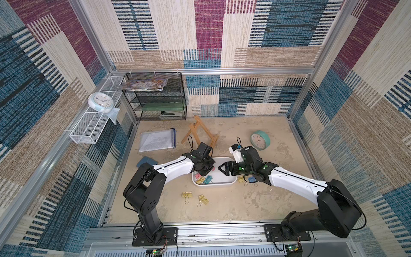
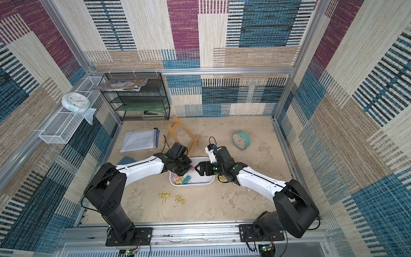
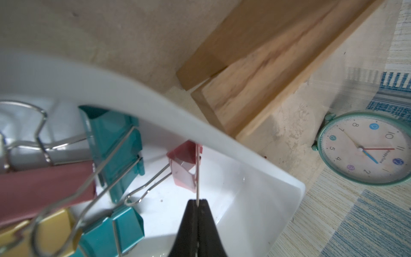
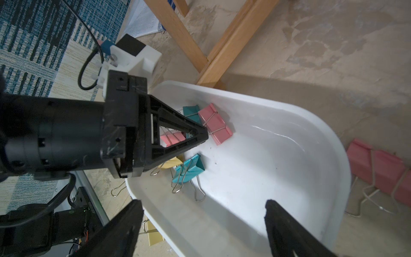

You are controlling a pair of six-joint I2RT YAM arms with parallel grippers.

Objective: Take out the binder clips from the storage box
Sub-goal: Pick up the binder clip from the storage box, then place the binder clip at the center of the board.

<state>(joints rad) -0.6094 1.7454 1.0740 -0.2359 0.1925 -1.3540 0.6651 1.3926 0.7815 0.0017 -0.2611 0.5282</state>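
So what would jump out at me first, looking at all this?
The left arm and right arm meet over the white storage box mid-table. The left end effector pinches the wire handle of a pink binder clip inside it; the right end effector hangs open alongside. Other pastel clips lie in the box, and a teal clock stands farther back.

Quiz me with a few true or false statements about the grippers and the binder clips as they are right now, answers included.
1. The left gripper is shut on the wire handle of a pink clip inside the storage box. True.
2. The right gripper holds a teal clip. False: it is open and empty, over the box.
3. Yellow clips lie on the table outside the box. True.
4. The box is empty. False: pink, yellow and teal clips remain in it.
5. The teal clock lies in the box. False: it stands on the table, apart from the box.
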